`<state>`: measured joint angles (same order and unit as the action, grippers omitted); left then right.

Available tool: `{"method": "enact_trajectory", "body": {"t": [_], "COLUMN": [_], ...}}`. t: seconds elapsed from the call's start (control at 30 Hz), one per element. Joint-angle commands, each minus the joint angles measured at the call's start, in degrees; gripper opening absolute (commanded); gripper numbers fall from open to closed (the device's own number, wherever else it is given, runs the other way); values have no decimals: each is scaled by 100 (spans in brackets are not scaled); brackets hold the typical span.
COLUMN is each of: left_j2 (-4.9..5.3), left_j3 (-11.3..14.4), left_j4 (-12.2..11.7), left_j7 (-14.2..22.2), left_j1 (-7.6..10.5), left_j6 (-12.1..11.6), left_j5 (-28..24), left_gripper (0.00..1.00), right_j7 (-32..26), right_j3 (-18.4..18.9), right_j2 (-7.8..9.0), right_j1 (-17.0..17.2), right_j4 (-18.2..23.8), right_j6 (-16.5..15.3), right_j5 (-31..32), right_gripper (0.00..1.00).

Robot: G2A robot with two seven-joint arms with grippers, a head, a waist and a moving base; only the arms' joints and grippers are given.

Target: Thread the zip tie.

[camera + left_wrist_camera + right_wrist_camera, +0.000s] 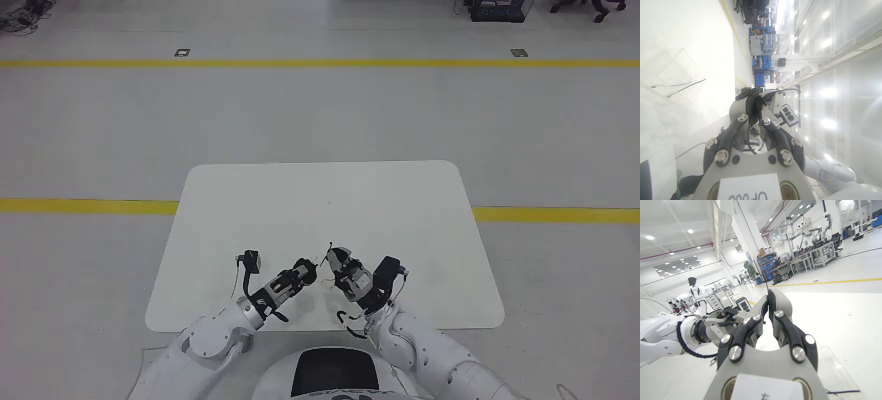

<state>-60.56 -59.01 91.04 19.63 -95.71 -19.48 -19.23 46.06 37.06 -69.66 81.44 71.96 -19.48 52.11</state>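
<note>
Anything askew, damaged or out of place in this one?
Nothing stands out. The right gripper pinches the zip tie, whose free end sticks out past its tips. The spare ties lie flat inside the clear tray on the table.

Left jaws and right jaws crowd each other above the table

A thin black zip tie, pinched between the right hand's closed fingertips, curves out past them.
</note>
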Motion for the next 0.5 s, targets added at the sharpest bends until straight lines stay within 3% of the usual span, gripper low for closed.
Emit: {"method": "enact_trajectory", "body": {"t": [0.0, 0.47], "left_j2": [0, 0], "left_j3": [0, 0], "left_j4": [0, 0], "left_j7": [0, 0], "left_j1": [0, 0], "left_j6": [0, 0], "left_j5": [0, 0], "left_gripper": [0, 0], "right_j7": [-5, 78], "right_j3": [-2, -22], "right_j2": [-5, -36], "right_j1": [-2, -42], "right_j4": [-9, -63], "right_j6": [0, 0], "right_j5": [-1, 12], "right_gripper": [0, 0]}}
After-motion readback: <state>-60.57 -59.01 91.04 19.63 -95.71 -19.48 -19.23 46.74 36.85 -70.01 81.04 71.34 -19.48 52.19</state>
